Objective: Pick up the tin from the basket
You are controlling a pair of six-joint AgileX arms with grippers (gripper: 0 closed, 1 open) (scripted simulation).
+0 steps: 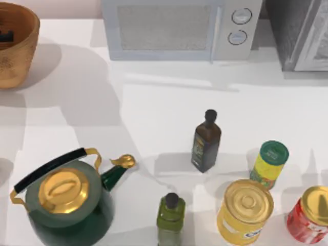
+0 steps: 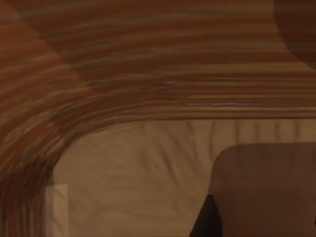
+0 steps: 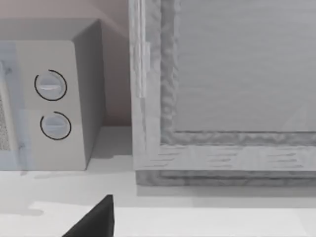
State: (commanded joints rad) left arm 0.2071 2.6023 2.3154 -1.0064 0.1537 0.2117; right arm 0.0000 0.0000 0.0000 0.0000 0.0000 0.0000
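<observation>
top view: white table (image 1: 154, 118), basket (image 1: 20, 56) far left, microwave (image 1: 177, 31) behind.

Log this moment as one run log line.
stage: reach | left gripper: inside basket | tin: unseen | right arm: near microwave

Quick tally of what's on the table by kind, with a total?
Cans: 3 — yellow can, red can, green-lidded can
Bottles: 2 — dark bottle, green bottle
Kettle: 1
Basket: 1
Microwave: 1
Total: 8
</observation>
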